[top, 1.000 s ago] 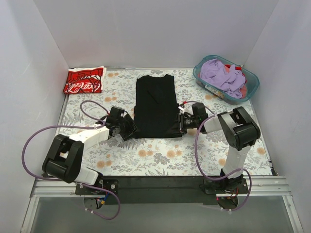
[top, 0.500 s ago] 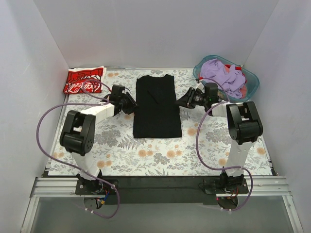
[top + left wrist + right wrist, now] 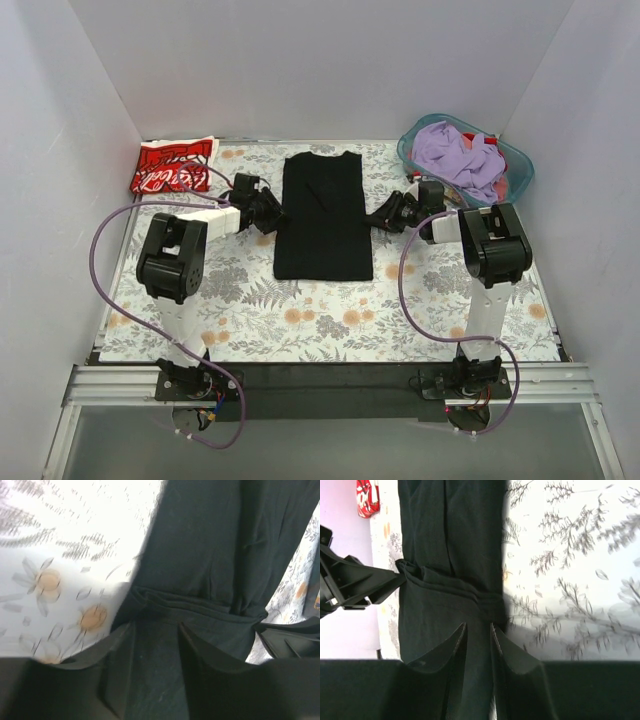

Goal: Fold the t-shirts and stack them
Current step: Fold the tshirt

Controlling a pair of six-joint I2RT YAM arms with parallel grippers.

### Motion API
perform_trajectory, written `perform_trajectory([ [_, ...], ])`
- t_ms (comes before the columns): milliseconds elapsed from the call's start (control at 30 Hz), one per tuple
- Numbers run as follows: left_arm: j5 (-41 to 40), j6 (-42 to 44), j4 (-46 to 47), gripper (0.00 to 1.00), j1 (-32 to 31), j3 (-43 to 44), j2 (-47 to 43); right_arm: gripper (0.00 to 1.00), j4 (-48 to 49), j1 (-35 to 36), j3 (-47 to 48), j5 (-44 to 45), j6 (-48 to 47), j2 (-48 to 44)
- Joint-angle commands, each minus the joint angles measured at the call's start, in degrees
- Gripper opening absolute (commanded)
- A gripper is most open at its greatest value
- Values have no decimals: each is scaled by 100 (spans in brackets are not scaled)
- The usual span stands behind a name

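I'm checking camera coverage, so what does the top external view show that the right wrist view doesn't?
Only top external: the teal plastic basket of purple clothes, far right. Only right wrist: the bunched ridge across the plain black cloth t-shirt. Both: that t-shirt, the folded red printed cloth t-shirt and the floral table cover.

The top view looks down from above and behind the arm bases, taking in the whole floral counter (image 3: pixel 300 320) with the black t-shirt (image 3: pixel 323 215) at centre. Each wrist view sits very close at the shirt's edge. The camera behind the left claw (image 3: pixel 154 627) looks across from the shirt's left side and the one behind the right claw (image 3: pixel 478 626) from its right, both sharing the shirt's bunched middle.
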Motion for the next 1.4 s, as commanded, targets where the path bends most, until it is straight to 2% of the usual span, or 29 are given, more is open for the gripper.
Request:
perform_trajectory([
  [0, -357, 243, -482, 41, 31, -327, -621, 32, -79, -108, -244, 328, -502, -640],
  [100, -567, 470, -649, 48, 4, -477, -1368, 32, -544, -81, -359, 248, -809, -1246],
  [133, -603, 567, -710, 53, -31, -521, -1587, 33, -772, -38, -385, 283, -1167, -1413],
  [200, -674, 936, -965, 61, -75, -582, -2150, 33, -1667, 33, -368, 590, -1582, -1949],
  [233, -787, 1024, -1079, 68, -101, -626, -2326, 34, -2001, 137, -333, 748, -2089, -2125],
  [267, -858, 1199, -1272, 73, -188, -670, -2493, 36, -2726, 191, -298, 1071, -2303, -2396],
  [333, -1225, 1402, -1448, 78, -373, -863, -3064, 40, -3381, 348, -183, 1398, -2698, -2635],
  [433, -1535, 1719, -1887, 78, -619, -1152, -3732, 43, -4296, 620, -288, 2424, -3227, -3197],
  [500, -1317, 1894, -2011, 77, -637, -1355, -3987, 43, -4726, 771, -481, 2935, -3447, -3663],
  [533, -1237, 1947, -2064, 77, -620, -1591, -4250, 45, -4807, 902, -569, 3338, -3499, -3839],
  [633, -1131, 1974, -2178, 76, -629, -2040, -4681, 53, -5027, 956, -885, 3798, -3579, -4672],
  [800, -1298, 1904, -2460, 77, -620, -2375, -5157, 66, -5037, 965, -1377, 3851, -3536, -5676],
  [833, -1342, 1921, -2521, 77, -620, -2445, -5271, 77, -4993, 965, -1570, 4035, -3483, -5991],
  [900, -1500, 1992, -2600, 77, -629, -2490, -5368, 85, -4940, 965, -1729, 4185, -3369, -6274],
  [933, -1613, 1922, -2688, 77, -629, -2507, -5412, 98, -4862, 956, -1913, 4351, -3316, -6528],
  [967, -1702, 1887, -2732, 77, -629, -2551, -5473, 98, -4809, 956, -1984, 4379, -3272, -6643],
  [1133, -1711, 1641, -2707, 98, -629, -2648, -5571, 98, -4667, 956, -2275, 4126, -3043, -6812],
  [1300, -1597, 1544, -2680, 98, -637, -2692, -5466, 98, -4772, 982, -2021, 3554, -3061, -6259],
  [1367, -1413, 1474, -2680, 98, -655, -2683, -5369, 94, -4825, 1061, -1898, 3536, -2912, -5872],
])
